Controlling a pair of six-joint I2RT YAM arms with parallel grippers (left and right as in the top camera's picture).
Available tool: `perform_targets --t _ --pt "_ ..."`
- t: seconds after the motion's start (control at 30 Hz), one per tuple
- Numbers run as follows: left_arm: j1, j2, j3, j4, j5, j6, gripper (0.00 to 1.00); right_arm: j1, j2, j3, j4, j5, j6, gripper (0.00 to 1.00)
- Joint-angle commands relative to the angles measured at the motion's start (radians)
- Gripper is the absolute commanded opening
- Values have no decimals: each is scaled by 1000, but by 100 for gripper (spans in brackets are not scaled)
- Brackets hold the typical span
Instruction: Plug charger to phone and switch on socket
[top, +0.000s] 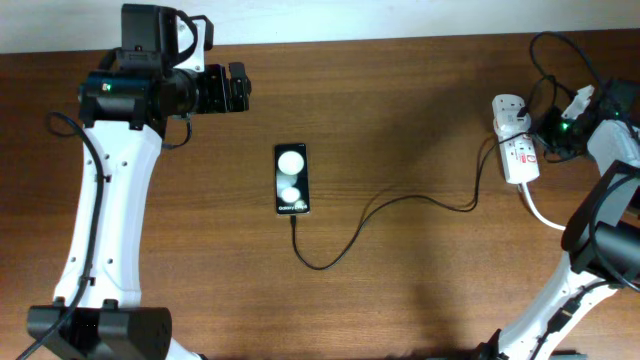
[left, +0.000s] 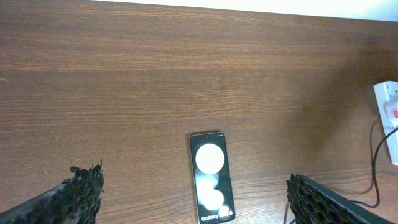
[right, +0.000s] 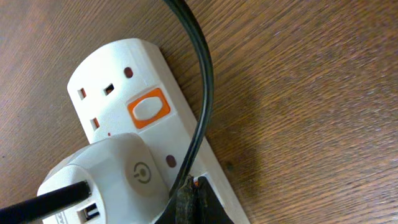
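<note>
The phone (top: 292, 179) lies face up mid-table, showing two white spots and "Galaxy" lettering; it also shows in the left wrist view (left: 210, 177). The charger (top: 380, 209), a thin black cable, runs from the phone's near end to the socket (top: 518, 138), a white power strip at the far right. In the right wrist view the socket (right: 134, 93) has an orange switch (right: 148, 108) and a white adapter (right: 106, 177) plugged in. My right gripper (right: 191, 190) is shut, its tips pressing on a second orange switch. My left gripper (left: 196, 199) is open, above and behind the phone.
A thick white cord (top: 540, 212) leaves the socket toward the right arm. Black robot cables (top: 560, 50) loop at the far right corner. The table's far edge meets a white wall (left: 249, 5).
</note>
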Motion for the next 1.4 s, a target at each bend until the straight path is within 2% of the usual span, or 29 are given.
perform_targets --t 0.0,0.8,0.97,1.17,1.37 --pt "2 2 0 -1 4 5 99 37 26 19 -2 3 -7 4" --pt "2 2 0 -1 3 6 99 50 66 19 -145 -61 23 4" --pt "2 2 0 -1 3 6 99 27 58 20 -162 34 23 4" --pt "2 2 0 -1 3 6 99 -90 -61 21 -229 37 18 4" --pt "2 2 0 -1 3 6 99 -102 -235 21 -284 36 11 4"
